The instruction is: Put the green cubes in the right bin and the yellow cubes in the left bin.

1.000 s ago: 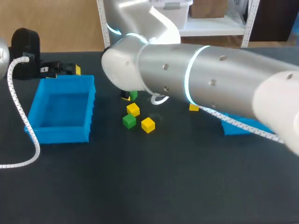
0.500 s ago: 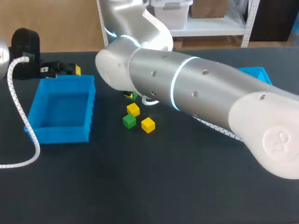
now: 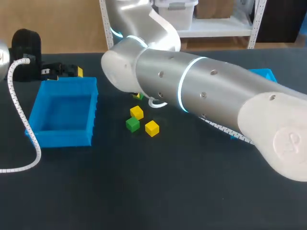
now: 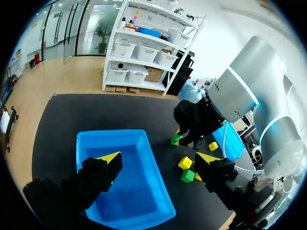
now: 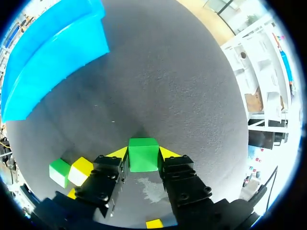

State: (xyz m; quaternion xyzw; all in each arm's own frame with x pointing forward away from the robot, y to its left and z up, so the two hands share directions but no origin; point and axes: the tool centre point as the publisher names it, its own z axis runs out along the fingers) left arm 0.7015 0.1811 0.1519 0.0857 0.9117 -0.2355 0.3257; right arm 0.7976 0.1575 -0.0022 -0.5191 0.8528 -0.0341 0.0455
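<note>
Across the table [image 3: 144, 191], right arm [image 3: 201, 96] stretched low, right claw [image 5: 143, 154] clamped on green cube [image 5: 143, 155], left claw [image 4: 158, 159] apart

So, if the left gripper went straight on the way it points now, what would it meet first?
Most likely the bare table top, just past the blue bin's edge: it lies straight ahead of the open left gripper, with nothing seen in between. Depth is hard to judge here.

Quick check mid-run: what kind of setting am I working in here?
Probably a robot lab's sorting bench: a blue bin and a loose yellow cube on a dark table, and a green cube in my right gripper.
</note>
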